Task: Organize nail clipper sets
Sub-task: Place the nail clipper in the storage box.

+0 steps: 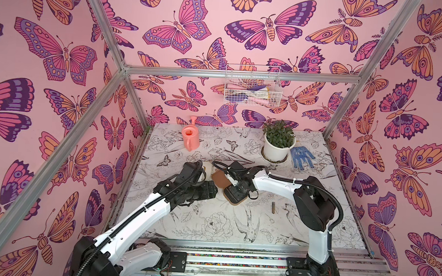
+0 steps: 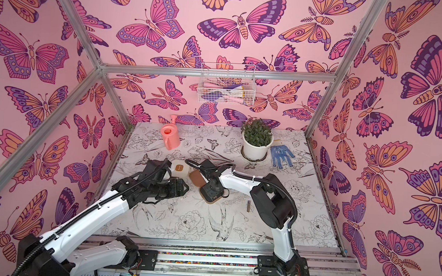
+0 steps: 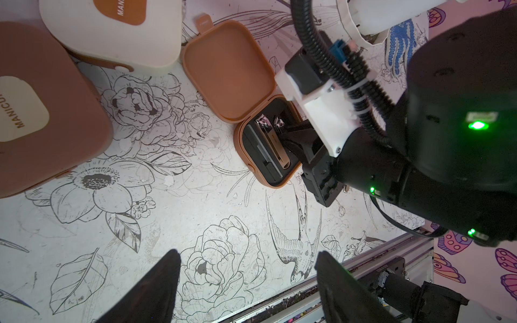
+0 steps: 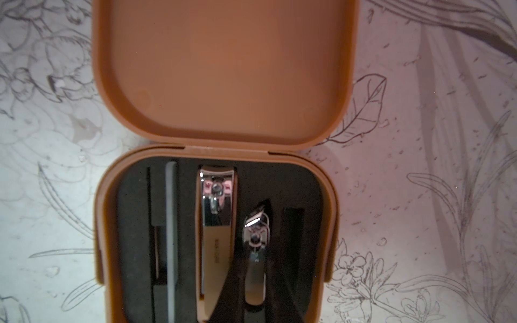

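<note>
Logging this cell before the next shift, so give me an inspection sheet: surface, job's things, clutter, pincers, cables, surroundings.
Surface: floral-print tabletop; no spills seen.
Job's things: open tan case holds large clipper and grey file; cream case and brown case closed nearby; slim metal tool loose near the right arm.
Clutter: pink watering can, potted plant, blue glove along the far edge.
Pincers: right pincer shut on small clipper over the open case; left pincer open, empty.
Cables: black conduit tied along both arms; one loop arches near the open lid.
Surroundings: butterfly walls, aluminium frame, filled wire basket on the back wall.
</note>
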You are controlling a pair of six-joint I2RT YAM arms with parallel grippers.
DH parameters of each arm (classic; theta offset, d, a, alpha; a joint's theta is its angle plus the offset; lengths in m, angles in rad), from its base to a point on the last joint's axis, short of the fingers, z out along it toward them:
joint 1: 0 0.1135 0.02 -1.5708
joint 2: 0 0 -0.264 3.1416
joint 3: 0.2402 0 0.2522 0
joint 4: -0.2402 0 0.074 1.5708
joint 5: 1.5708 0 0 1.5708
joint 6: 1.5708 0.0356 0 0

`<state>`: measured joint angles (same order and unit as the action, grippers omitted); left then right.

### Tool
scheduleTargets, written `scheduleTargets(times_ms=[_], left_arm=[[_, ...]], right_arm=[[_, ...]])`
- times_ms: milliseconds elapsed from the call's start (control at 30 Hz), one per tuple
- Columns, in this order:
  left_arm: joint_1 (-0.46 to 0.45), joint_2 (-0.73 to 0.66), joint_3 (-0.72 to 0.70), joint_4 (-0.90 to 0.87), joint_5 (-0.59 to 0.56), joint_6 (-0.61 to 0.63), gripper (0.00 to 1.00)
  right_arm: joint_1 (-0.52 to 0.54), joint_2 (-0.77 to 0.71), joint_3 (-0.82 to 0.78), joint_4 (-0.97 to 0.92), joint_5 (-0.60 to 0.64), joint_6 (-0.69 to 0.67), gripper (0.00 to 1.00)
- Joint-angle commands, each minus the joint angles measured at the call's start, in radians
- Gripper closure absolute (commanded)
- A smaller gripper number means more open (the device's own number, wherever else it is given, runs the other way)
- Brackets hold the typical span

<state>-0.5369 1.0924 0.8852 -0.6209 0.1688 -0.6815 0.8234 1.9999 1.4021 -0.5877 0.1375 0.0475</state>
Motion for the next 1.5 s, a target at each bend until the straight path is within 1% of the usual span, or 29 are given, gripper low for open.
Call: scheduleTargets(times_ms=[0, 233, 667, 1133, 1467], left_arm=[[0.0, -0.002, -0.008, 0.01, 0.005, 0.007, 0.22], [0.0, -0.005, -0.011, 0.01, 0.005, 0.007, 0.22], [0.0, -0.006, -0.012, 0.009, 0.001, 0.007, 0.22], [0.0, -0.007, -0.012, 0.009, 0.003, 0.007, 0.22], [0.0, -0.006, -0.011, 0.01, 0.001, 0.007, 0.22]], right_arm=[[-0.004, 0.021, 0.04, -0.054, -0.002, 0.004, 1.0], [-0.004, 0.049, 0.085, -0.11, -0.007, 0.02, 1.0], [-0.004, 0.054, 0.137, -0.177, -0.013, 0.044, 1.0], [-0.007, 0.089, 0.145, -0.198, -0.031, 0.046, 1.0], [-0.03, 0.11, 0.147, -0.166, -0.058, 0.06, 1.0]])
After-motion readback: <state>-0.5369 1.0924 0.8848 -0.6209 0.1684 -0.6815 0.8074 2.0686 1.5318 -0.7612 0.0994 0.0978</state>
